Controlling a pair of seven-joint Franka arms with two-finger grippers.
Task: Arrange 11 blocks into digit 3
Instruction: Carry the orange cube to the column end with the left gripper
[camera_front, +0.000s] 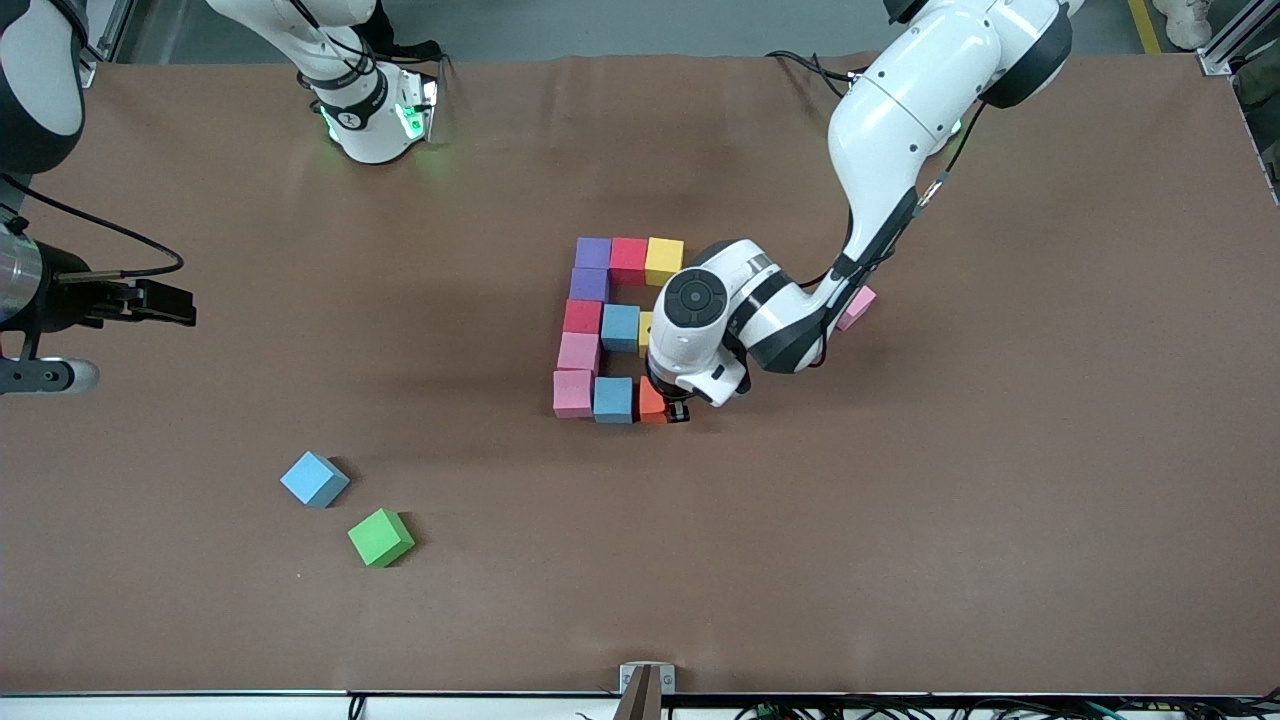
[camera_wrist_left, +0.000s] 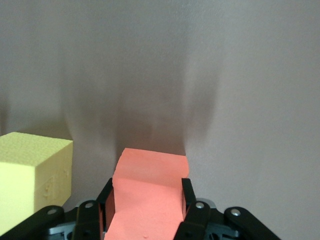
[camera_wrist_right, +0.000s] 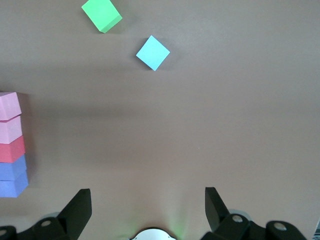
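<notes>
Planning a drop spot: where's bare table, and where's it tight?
Bare: the stretch between the figure's pink corner cube and the loose light blue cube, and the table toward the left arm's end. Tight: around the orange cube in the left tool.

Bright, even light; soft shadows

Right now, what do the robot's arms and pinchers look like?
Both arms are glossy white with rounded shells and dark grey joints. The left arm has a black cable along it and a round black cap at the wrist. The right arm's base glows green. Both the left gripper and the right gripper have black fingers.
</notes>
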